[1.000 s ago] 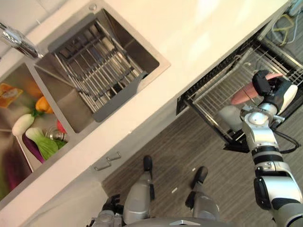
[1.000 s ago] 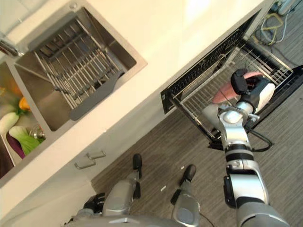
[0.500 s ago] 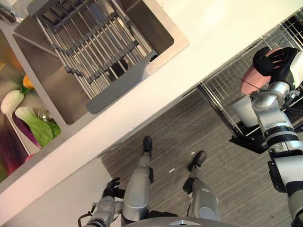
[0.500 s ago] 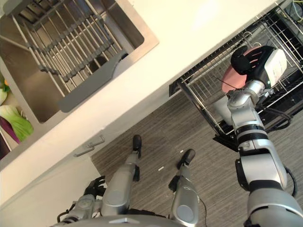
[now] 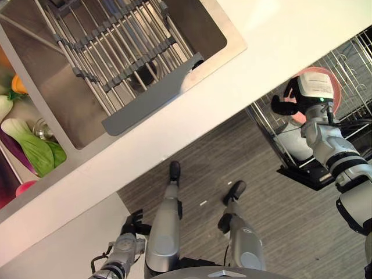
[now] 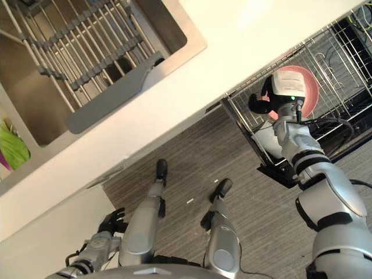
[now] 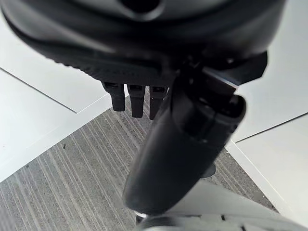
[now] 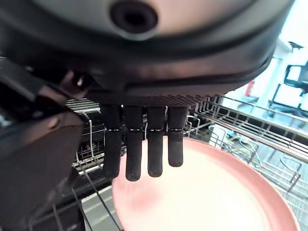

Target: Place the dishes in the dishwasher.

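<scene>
A pink plate (image 5: 333, 80) sits over the pulled-out wire dishwasher rack (image 5: 350, 57), under the counter's edge on the right. My right hand (image 5: 283, 106) is at the plate's near side with its back turned up. In the right wrist view its fingers (image 8: 155, 144) reach out straight over the plate (image 8: 207, 192), and the thumb stands off to one side; the hand is barely open. Rack wires (image 8: 240, 115) show around the plate. My left hand (image 5: 132, 223) hangs idle low by my side, fingers relaxed.
A white counter (image 5: 279, 35) runs across the view above the rack. A steel sink holds a grey drying rack (image 5: 116, 64), and vegetables (image 5: 32, 148) lie in the basin to its left. A pale rounded thing (image 5: 293, 145) sits in the rack's near left corner. Grey plank floor lies below.
The camera has swung, shifting the whole picture. My right hand has turned over, and the pink plate now shows beyond it, further into the rack. The left hand still hangs.
</scene>
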You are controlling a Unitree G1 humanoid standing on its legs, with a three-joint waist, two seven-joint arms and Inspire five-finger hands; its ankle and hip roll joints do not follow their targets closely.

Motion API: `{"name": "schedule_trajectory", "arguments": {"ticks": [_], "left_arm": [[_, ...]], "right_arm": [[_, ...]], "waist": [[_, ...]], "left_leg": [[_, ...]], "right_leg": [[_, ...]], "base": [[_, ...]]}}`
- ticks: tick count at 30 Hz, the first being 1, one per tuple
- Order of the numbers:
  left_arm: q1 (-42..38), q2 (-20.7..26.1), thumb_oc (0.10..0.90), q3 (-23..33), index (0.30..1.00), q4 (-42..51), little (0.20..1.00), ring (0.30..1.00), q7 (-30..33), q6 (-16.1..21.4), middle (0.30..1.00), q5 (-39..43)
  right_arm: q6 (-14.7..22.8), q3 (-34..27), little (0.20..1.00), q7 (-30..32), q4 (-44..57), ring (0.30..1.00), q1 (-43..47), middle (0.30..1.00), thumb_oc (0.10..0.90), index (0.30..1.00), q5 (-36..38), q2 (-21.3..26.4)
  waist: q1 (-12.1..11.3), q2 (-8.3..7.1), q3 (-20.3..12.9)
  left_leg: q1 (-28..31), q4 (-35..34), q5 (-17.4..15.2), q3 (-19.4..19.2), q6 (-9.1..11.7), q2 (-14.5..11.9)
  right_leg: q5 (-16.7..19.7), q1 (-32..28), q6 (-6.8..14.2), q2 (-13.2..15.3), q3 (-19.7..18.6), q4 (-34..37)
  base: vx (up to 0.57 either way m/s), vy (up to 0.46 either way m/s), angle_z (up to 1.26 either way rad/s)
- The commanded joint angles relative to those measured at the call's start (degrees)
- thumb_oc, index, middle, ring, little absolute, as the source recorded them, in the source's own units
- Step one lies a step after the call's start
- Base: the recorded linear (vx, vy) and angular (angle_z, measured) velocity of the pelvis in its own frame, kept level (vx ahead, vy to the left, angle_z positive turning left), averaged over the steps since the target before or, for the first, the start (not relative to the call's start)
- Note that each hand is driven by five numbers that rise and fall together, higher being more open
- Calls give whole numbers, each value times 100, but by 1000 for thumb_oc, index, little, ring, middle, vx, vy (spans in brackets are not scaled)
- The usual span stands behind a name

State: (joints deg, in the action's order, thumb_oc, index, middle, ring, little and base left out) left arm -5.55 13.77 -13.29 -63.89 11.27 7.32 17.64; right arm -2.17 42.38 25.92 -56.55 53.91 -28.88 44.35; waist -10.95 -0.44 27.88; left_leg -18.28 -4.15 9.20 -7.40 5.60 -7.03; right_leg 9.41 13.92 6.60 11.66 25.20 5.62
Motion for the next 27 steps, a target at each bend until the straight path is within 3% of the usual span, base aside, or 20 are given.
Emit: {"name": "schedule_trajectory", "arguments": {"ticks": [1,7,14,19,20,21,22,23,27], "left_arm": [[-35,-131,800,-402,900,-54,900,900,-131,160,900,235],[41,-91,800,-316,900,-11,900,900,-194,157,900,368],[166,-98,800,-110,900,-79,900,900,-234,82,900,342],[425,-26,800,203,900,-255,900,900,-312,-67,900,-7],[512,-8,800,351,900,-362,900,900,-368,-140,900,-149],[518,10,800,328,900,-360,900,900,-369,-140,900,-148],[613,37,800,501,900,-470,900,900,-428,-207,900,-339],[616,53,800,479,900,-470,900,900,-429,-206,900,-339],[845,82,800,790,900,-681,900,900,-621,-314,900,-543]], "right_arm": [[-76,67,900,141,-6,900,743,900,800,900,-420,435],[164,4,900,6,558,900,844,900,800,900,73,492],[169,-808,900,286,1507,900,507,900,800,900,431,640],[107,-2197,900,565,2301,900,-776,900,800,900,566,786],[85,-2779,900,670,2361,900,-1294,900,800,900,754,812],[78,-2835,900,663,2395,900,-1359,900,800,900,745,812],[56,-3439,900,771,2343,900,-1863,900,800,900,975,809],[51,-3493,900,765,2375,900,-1924,900,800,900,968,806],[-53,-4920,900,837,1591,900,-3332,900,800,900,1500,868]], "waist": [[-50,-102,-302],[-2,-196,-359],[129,-272,-527],[241,-278,-876],[304,-265,-1048],[276,-275,-1044],[340,-254,-1222],[313,-262,-1217],[423,-179,-1644]], "left_leg": [[-240,-85,-110,211,98,-106],[-131,-85,-156,195,89,-143],[123,-85,-130,32,13,-175],[596,-85,-303,-98,-18,-210],[820,-84,-377,-162,-24,-222],[837,-84,-381,-167,-22,-222],[1041,-75,-449,-214,-28,-222],[1057,-76,-452,-217,-27,-222],[1469,-49,-560,-264,-8,-242]], "right_leg": [[-311,-44,504,91,-166,-81],[-336,-81,481,38,-258,-80],[-300,-232,394,27,-257,-69],[-453,-639,355,5,-242,-76],[-522,-820,342,-6,-224,-82],[-524,-834,342,-7,-227,-80],[-607,-1035,329,-30,-202,-80],[-609,-1049,329,-30,-204,-79],[-789,-1491,303,-92,-100,-75]], "base": [[0,0,0],[2,-24,-6],[-30,-28,-13],[83,-48,-10],[107,-53,-9],[149,-69,2],[75,-31,0],[119,-52,3],[128,-49,-1]]}}
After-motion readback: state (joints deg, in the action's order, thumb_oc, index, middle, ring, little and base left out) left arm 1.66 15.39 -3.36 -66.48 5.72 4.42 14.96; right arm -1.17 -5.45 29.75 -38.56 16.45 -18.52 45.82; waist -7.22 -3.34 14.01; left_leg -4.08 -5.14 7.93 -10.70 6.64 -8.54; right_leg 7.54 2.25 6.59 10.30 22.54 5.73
